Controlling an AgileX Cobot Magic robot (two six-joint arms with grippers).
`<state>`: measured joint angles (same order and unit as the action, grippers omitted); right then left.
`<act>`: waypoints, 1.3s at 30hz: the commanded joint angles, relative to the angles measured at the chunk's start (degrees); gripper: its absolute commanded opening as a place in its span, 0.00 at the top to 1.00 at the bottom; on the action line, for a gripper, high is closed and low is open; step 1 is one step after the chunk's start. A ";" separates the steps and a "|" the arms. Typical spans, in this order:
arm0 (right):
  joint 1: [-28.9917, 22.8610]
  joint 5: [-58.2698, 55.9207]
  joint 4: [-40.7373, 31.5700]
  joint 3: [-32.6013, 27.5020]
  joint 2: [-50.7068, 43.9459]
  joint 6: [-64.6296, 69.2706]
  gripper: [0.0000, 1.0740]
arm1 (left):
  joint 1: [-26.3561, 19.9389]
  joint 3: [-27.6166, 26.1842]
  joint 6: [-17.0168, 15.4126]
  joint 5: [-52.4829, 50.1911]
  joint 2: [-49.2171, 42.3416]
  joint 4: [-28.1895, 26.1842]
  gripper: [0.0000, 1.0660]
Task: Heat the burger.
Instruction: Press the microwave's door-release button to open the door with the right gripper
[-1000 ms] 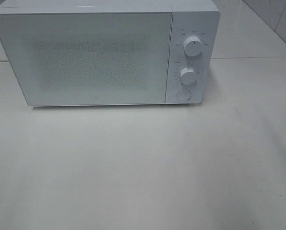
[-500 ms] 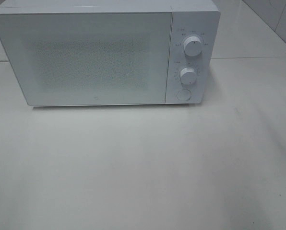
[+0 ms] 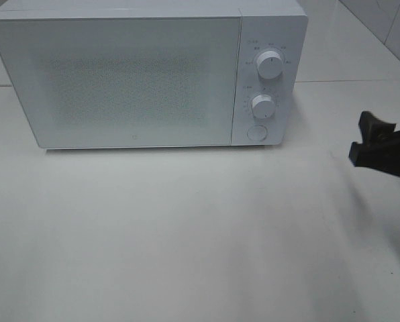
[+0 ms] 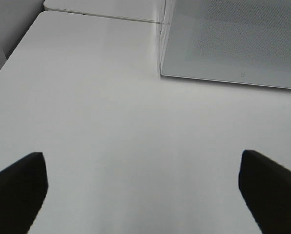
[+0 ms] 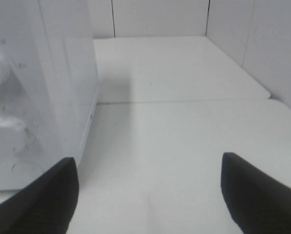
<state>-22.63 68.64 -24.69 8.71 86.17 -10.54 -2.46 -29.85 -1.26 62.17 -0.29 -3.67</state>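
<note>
microwave (image 3: 146,74) interior hidden by door (image 3: 119,87), dial markings (image 3: 268,48) unreadably small, right claw (image 3: 361,137) cropped at edge

It looks like a plain kitchen corner: a white microwave (image 3: 133,74) with two knobs (image 3: 270,66) stands at the far edge of a white table (image 3: 186,235), with white walls (image 5: 160,17) behind.

The right tool (image 3: 360,136) has come into the high view. A second ago the right edge of the frame showed only counter (image 3: 186,235). Half a second ago a dark sliver sat at that edge, in the upper part. Now both black fingers (image 3: 374,124) reach in from the right edge at mid-height, spread apart, pointing left toward the microwave (image 3: 119,80) but well apart from it.
</note>
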 commanded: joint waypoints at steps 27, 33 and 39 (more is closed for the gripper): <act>-25.04 -1.83 -25.21 21.03 18.62 -11.17 0.29 | 0.00 0.17 0.00 -0.80 -0.46 0.00 0.06; -25.04 -3.55 -25.32 22.29 18.62 -9.28 0.30 | 0.00 0.17 0.00 -0.80 -0.46 0.00 0.06; -25.04 -3.67 -25.44 22.29 18.62 -0.06 0.36 | 0.00 0.17 0.00 -0.80 -0.46 0.00 0.06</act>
<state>-47.61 65.43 -50.48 30.65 104.62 -16.10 -2.46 -29.85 -1.26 62.17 -0.29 -3.67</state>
